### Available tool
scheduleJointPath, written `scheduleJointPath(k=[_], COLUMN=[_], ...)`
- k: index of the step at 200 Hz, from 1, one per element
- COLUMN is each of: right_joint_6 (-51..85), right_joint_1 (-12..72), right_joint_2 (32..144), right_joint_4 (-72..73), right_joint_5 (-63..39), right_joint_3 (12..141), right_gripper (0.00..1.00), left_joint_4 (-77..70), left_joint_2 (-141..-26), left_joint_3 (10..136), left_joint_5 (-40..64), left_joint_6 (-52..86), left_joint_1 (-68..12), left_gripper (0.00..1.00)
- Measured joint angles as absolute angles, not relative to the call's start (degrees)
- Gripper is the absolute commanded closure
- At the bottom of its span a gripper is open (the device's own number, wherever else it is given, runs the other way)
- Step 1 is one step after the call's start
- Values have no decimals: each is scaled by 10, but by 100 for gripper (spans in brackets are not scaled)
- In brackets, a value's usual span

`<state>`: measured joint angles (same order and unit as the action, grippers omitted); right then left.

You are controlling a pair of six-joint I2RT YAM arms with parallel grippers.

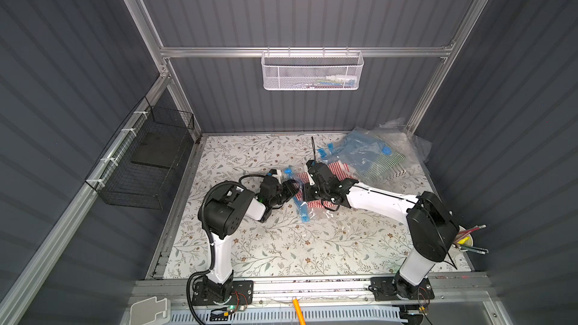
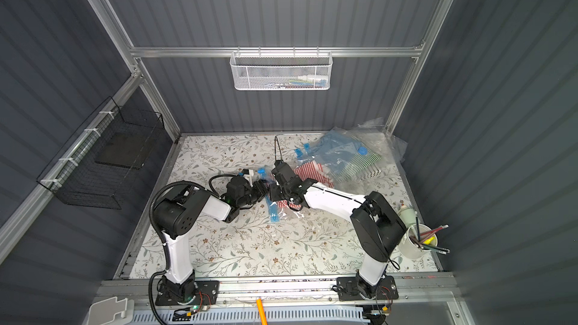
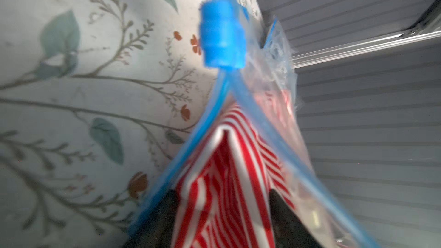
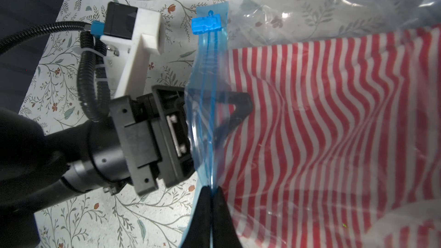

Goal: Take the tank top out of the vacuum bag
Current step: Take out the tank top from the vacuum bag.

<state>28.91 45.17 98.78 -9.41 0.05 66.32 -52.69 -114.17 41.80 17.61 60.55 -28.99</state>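
Gripper R (image 4: 211, 194) pinches blue-edged clear-plastic vacuum bag (image 4: 310, 15); gripper L (image 4: 247, 106), in from 9 o'clock, straddles red-striped tank top (image 4: 334, 115), hold unclear.

Robot test cell, laboratory type — enclosure of grey ribbed wall panels (image 1: 281, 4) on an aluminium frame (image 1: 219, 52). Two white-and-black robot arms (image 1: 219, 254) bolted to a metal rail (image 1: 312, 287) fronting a floral tabletop (image 1: 281, 245). Fittings — white mesh basket (image 1: 312, 71), black wire basket (image 1: 140, 167).

Red-and-white striped tank top (image 4: 334, 120) inside clear, blue-edged vacuum bag (image 4: 274, 15), mouth agape, on mid floral tabletop (image 1: 281, 245)
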Motion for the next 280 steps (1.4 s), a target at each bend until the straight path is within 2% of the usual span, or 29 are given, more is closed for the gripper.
scheduleJointPath(k=[13, 31, 52, 58, 95, 113, 130, 162, 251, 280], right_joint_6=[289, 289, 286, 285, 282, 280, 280, 277, 265, 265], right_joint_1=[452, 452, 452, 452, 453, 453, 453, 453, 455, 456], right_joint_2=[988, 988, 988, 988, 988, 990, 996, 1000, 1001, 1002], right_joint_4=[-94, -94, -94, -93, -89, -94, -99, -103, -90, -91], right_joint_5=[-1, -1, -3, -4, -11, -11, -12, -16, -56, -44], right_joint_3=[663, 663, 661, 661, 661, 666, 675, 677, 665, 665], right_gripper=[98, 94, 82, 77, 78, 70, 58, 50, 48, 57], left_joint_4=[-516, -504, -490, -490, -477, -474, -467, -441, -428, -424], left_joint_2=[-1142, -1142, -1142, -1142, -1138, -1137, -1132, -1103, -1036, -1022], left_joint_3=[419, 422, 422, 423, 430, 430, 429, 414, 413, 413], left_joint_5=[171, 165, 161, 160, 156, 154, 150, 150, 167, 171], left_joint_6=[601, 592, 585, 582, 575, 575, 574, 574, 587, 591], left_joint_1=[-291, -292, -292, -292, -292, -292, -292, -292, -292, -292], left_gripper=[65, 81, 94, 100, 100, 100, 100, 100, 100, 100])
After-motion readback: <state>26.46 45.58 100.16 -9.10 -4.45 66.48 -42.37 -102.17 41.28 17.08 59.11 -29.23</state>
